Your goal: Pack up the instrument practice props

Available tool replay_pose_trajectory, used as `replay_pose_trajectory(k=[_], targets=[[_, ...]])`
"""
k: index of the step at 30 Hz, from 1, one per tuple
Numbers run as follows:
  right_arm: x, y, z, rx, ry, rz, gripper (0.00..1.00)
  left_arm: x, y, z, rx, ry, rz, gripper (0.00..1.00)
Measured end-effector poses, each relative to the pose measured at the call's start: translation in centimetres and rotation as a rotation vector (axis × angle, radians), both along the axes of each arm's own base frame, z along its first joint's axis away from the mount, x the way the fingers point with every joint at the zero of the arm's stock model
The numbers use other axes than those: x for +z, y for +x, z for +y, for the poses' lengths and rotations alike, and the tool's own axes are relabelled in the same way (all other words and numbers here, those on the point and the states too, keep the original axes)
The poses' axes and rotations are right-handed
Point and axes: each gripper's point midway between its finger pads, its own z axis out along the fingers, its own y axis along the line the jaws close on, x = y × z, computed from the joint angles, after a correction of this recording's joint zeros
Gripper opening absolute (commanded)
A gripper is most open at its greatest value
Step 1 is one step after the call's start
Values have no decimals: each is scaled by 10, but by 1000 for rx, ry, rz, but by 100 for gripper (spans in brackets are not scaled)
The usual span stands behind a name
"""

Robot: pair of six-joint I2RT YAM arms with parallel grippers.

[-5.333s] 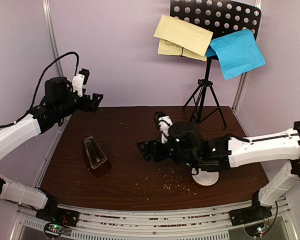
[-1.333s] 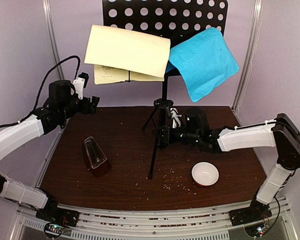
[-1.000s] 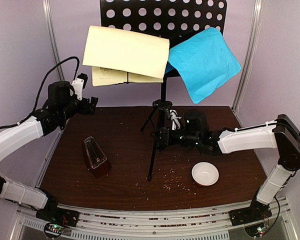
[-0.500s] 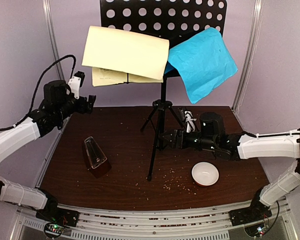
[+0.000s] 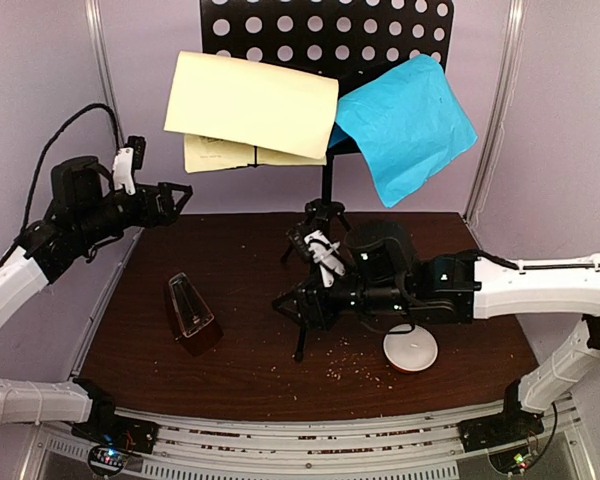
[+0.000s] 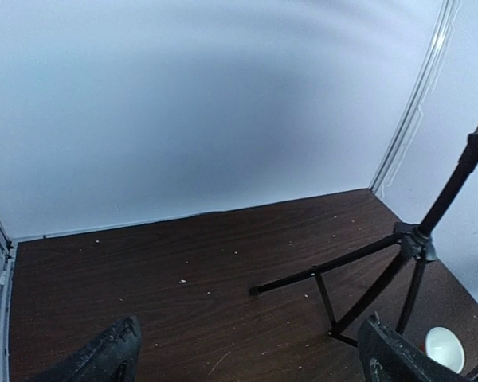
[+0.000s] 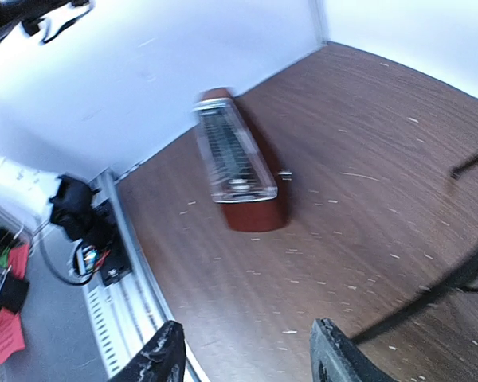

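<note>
The stand (image 6: 414, 239) is mid-table, with yellow sheets (image 5: 250, 100) and a blue sheet (image 5: 405, 120) on its desk. Its front leg is just beside the right gripper (image 7: 247, 356). The metronome (image 7: 237, 163) sits ahead of that gripper, apart from it. A bowl (image 5: 410, 350) and crumbs (image 5: 352, 372) lie near the right arm. The right gripper's jaws are parted and hold nothing. The left gripper (image 6: 251, 360), raised at the left, is spread wide and empty.
</note>
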Motion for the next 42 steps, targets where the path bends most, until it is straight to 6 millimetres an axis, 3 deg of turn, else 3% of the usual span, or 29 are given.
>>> replay_pose_trajectory(k=[3,6,10,16,20,29,34,42], targets=[[13,-34,29,97,8,-21,54,14,-22,3,-27,-46,-15,96],[32,-49,43,142,31,-50,58,32,-41,5,-70,-59,-63,94],[57,-43,40,107,75,-103,62,63,-67,-10,-222,-23,-138,85],[94,-32,20,34,159,-168,63,119,-86,-40,-457,24,-273,88],[103,-31,7,3,209,-181,64,138,-88,-51,-533,50,-325,88],[82,-30,-2,-28,200,-151,66,169,-72,-86,-621,79,-395,88],[94,-30,-5,-36,241,-155,66,192,-68,-108,-649,76,-441,88],[120,-30,-6,-41,297,-173,64,244,-70,-101,-573,17,-545,92]])
